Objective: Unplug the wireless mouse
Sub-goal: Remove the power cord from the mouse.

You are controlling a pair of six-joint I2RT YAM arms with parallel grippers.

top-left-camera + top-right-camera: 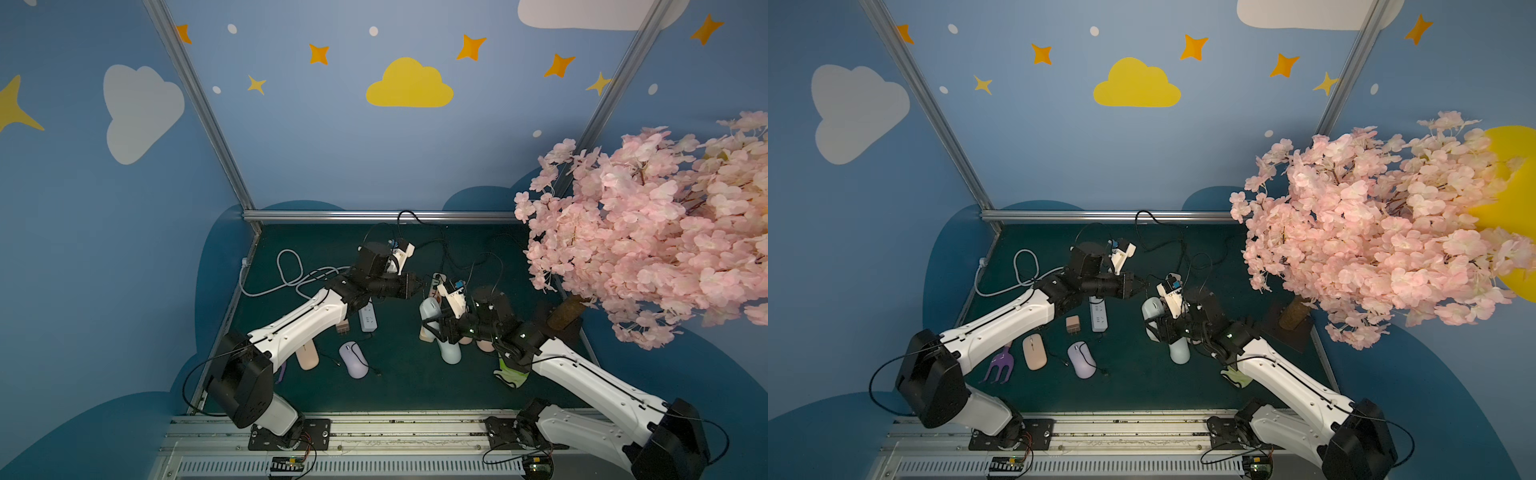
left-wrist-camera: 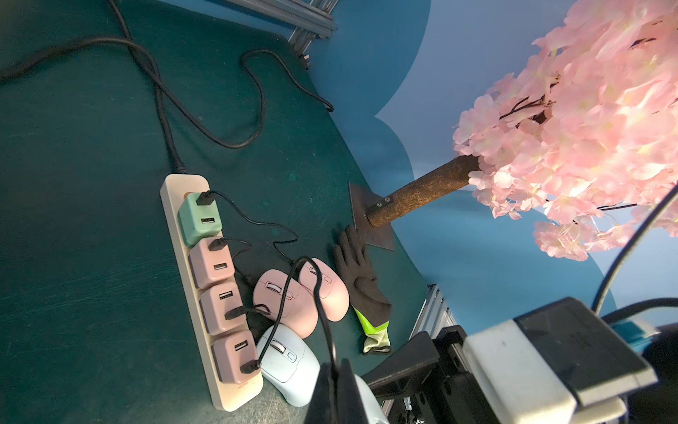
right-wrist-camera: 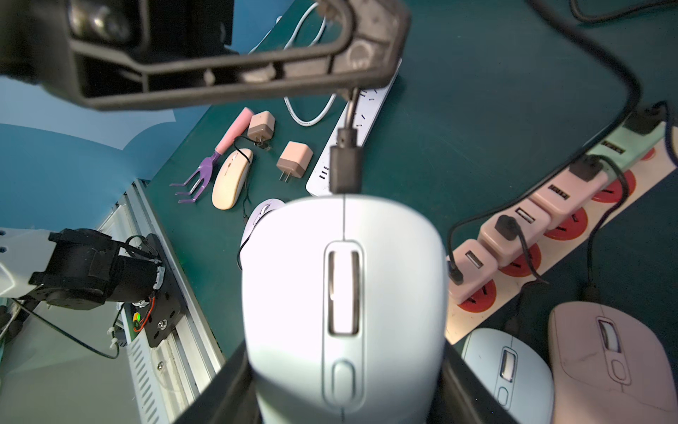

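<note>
One pale blue mouse (image 3: 341, 293) is up off the green worktop (image 3: 458, 128), squeezed at both sides by the right pincer (image 3: 343, 367). A black plug (image 3: 345, 169) sits at the front of the mouse. Just past the plug, the left pincer (image 3: 361, 79) is clamped tight on the black cord (image 3: 351, 110). Down below lie a second blue mouse (image 3: 508, 370) and a pink mouse (image 3: 605, 367), just beside a long power strip (image 2: 227, 392) full of pink chargers (image 2: 212, 262).

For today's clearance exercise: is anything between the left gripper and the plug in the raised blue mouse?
Nothing visible: the left gripper is shut on the cable right beside the plug, which sits in the mouse.
</note>
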